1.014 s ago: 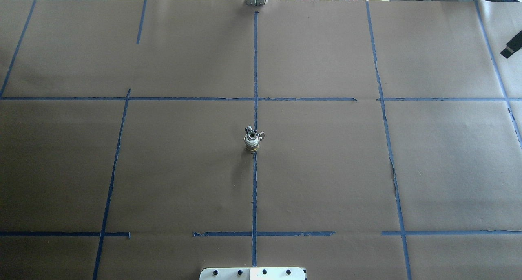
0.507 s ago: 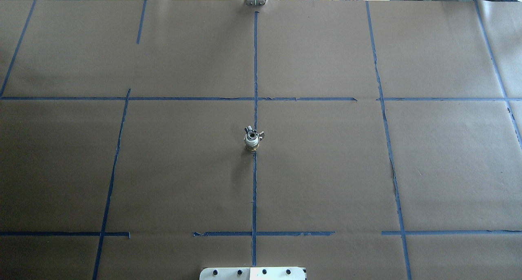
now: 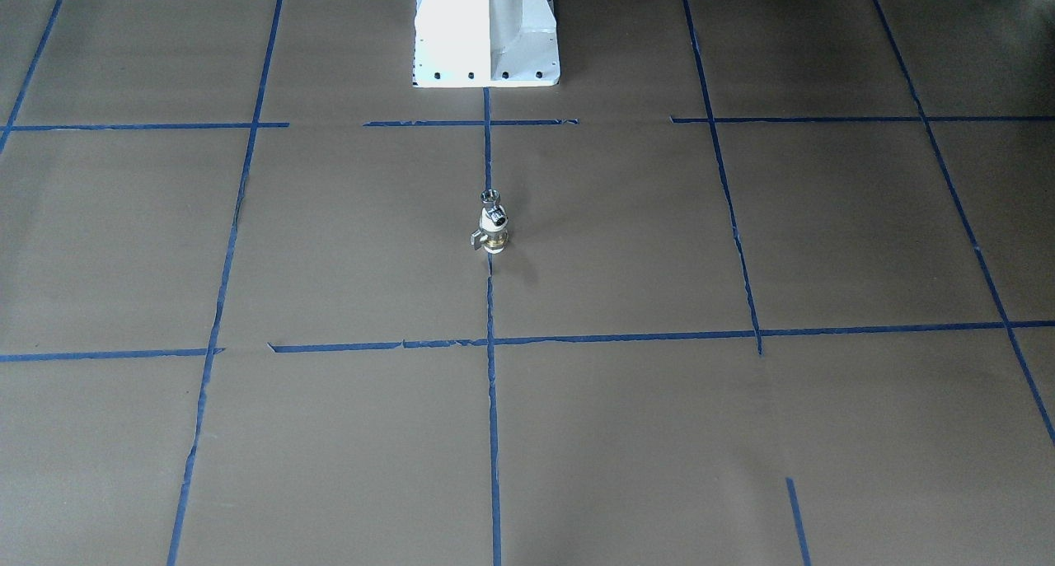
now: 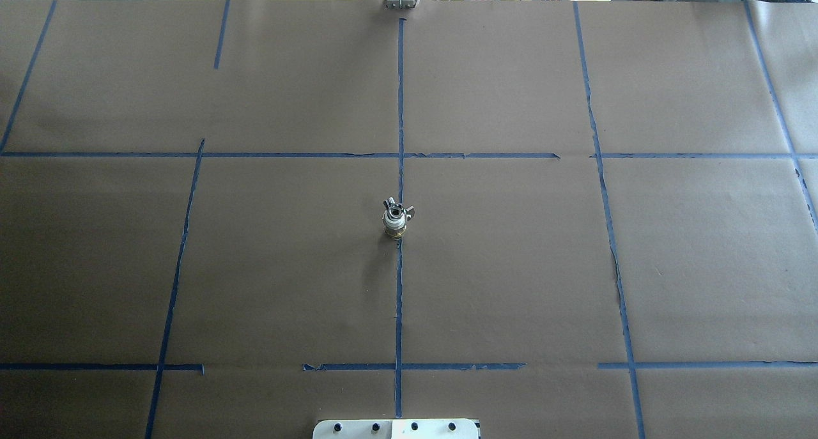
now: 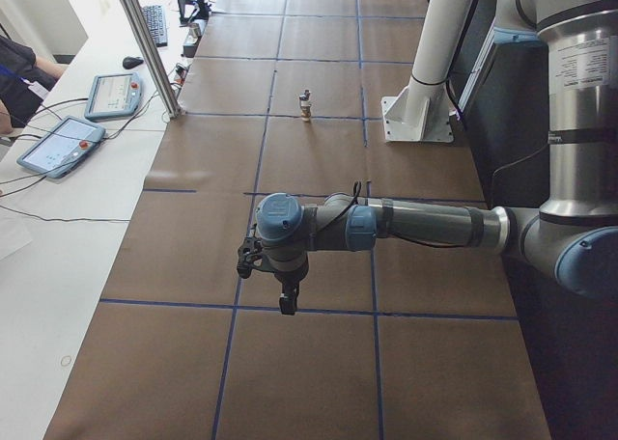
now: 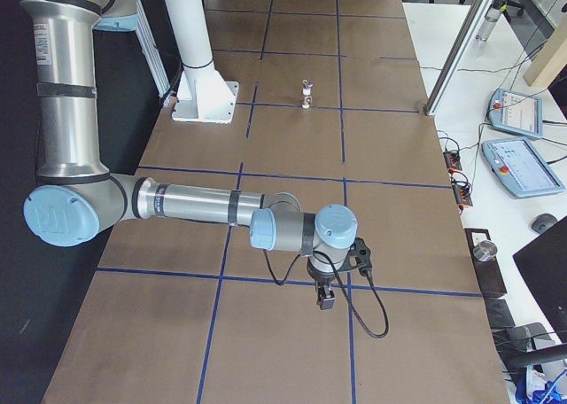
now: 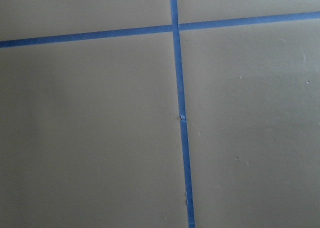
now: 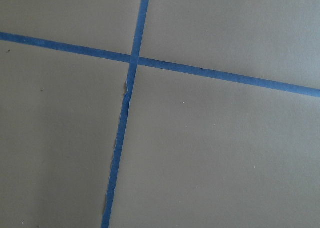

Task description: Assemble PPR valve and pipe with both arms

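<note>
Showing PPR valve [image 3: 494, 228] standing upright near white pedestal [image 3: 486, 47], pipe [image 3: 491, 196] on top; probably risking toppling if nudged, being narrow-based. Left gripper [image 5: 287, 303], right gripper [image 6: 325, 298] hanging well away from pedestal, jaw opening not discernible.

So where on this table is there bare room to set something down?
The taped squares either side of the valve are bare paper; only its spot on the centre tape line is taken. The left gripper and right gripper hang over the table's ends.

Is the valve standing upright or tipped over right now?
Upright: the PPR valve stands on its brass end on the table, taller than wide in both side views, with nothing touching it.
</note>
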### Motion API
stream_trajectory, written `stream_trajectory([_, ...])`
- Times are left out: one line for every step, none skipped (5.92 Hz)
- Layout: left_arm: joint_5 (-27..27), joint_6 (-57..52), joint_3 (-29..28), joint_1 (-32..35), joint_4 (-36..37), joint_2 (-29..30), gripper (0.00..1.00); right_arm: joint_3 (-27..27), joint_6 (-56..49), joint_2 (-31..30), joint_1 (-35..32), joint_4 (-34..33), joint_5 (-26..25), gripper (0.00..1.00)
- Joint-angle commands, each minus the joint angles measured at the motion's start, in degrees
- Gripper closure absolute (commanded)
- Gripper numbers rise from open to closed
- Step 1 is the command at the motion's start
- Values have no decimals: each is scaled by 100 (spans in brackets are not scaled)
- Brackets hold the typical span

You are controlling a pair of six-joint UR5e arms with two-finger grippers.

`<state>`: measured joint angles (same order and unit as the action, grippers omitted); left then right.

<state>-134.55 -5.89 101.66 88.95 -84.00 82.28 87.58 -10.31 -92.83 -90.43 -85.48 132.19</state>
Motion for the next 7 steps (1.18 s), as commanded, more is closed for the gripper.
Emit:
stream_trajectory([-1, 0, 11, -1, -11, 7, 0, -4, -5, -42, -1, 31, 17, 0])
stream_trajectory([-1, 0, 11, -9, -12, 7, 0, -4, 12, -51, -1, 31, 17, 0])
stream_trajectory([-1, 0, 20, -18, -12, 7, 0, 4, 12, -51, -1, 31, 17, 0])
stream_trajectory([-9, 0, 29, -105, -20, 16, 0, -22, 12, -51, -1, 31, 17, 0])
stream_trajectory([-9, 0, 64, -210, -20, 16, 0, -31, 12, -42, 8, 31, 17, 0])
stream_trajectory([-9, 0, 73, -211, -12, 16, 0, -39, 12, -25, 8, 31, 26, 0])
stream_trajectory([-9, 0, 73, -220, -12, 16, 0, -31, 12, -25, 8, 31, 43, 0])
